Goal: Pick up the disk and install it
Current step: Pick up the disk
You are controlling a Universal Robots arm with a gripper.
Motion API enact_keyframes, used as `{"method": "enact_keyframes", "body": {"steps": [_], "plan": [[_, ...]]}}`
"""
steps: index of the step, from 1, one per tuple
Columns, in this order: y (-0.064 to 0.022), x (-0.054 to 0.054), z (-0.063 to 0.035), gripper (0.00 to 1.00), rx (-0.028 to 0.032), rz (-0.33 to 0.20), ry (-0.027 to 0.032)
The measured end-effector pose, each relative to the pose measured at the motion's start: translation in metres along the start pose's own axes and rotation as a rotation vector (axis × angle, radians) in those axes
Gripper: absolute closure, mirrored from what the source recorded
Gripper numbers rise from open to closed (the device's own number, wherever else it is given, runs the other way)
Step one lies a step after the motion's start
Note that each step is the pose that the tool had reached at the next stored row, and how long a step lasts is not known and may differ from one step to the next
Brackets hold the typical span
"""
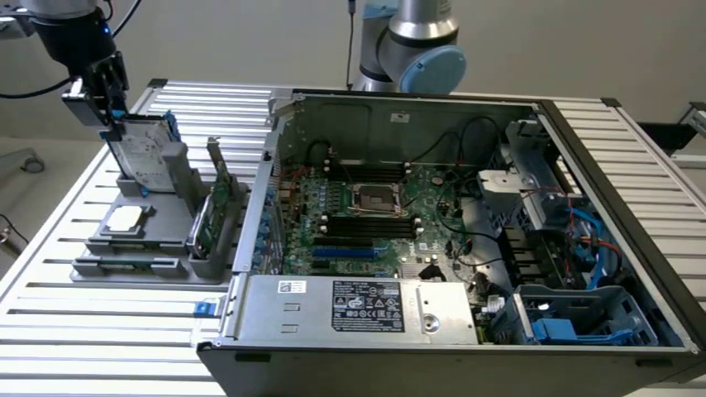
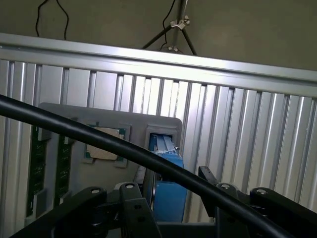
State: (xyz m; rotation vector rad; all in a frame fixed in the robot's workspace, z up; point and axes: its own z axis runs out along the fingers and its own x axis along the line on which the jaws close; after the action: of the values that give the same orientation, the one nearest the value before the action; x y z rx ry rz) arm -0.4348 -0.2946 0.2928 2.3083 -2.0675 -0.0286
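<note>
Directly beneath the end effector (image 1: 108, 114), the flat rectangular silver-grey disk (image 1: 144, 153) in its blue plastic carrier stands upright on edge in a slot of the grey plastic holder (image 1: 121, 269), which sits on the slatted aluminium tabletop (image 1: 66, 322). The jaws are apart and straddle the disk's top edge; the wrist view shows a gap on one side. There is free space above the end effector. The open metal computer case (image 1: 408, 98) lies well apart, toward the exterior view's right.
</note>
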Motion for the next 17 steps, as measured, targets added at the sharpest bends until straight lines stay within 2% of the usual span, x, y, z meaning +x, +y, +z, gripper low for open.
{"method": "enact_keyframes", "body": {"steps": [6,12,17], "plan": [[0.0007,-0.0003,0.0088,0.46,-0.0001,0.0,0.0],[0.0022,-0.0008,0.01,0.46,0.0,0.0,-0.0001],[0.0027,-0.0009,0.0107,0.46,0.002,0.003,-0.003]]}}
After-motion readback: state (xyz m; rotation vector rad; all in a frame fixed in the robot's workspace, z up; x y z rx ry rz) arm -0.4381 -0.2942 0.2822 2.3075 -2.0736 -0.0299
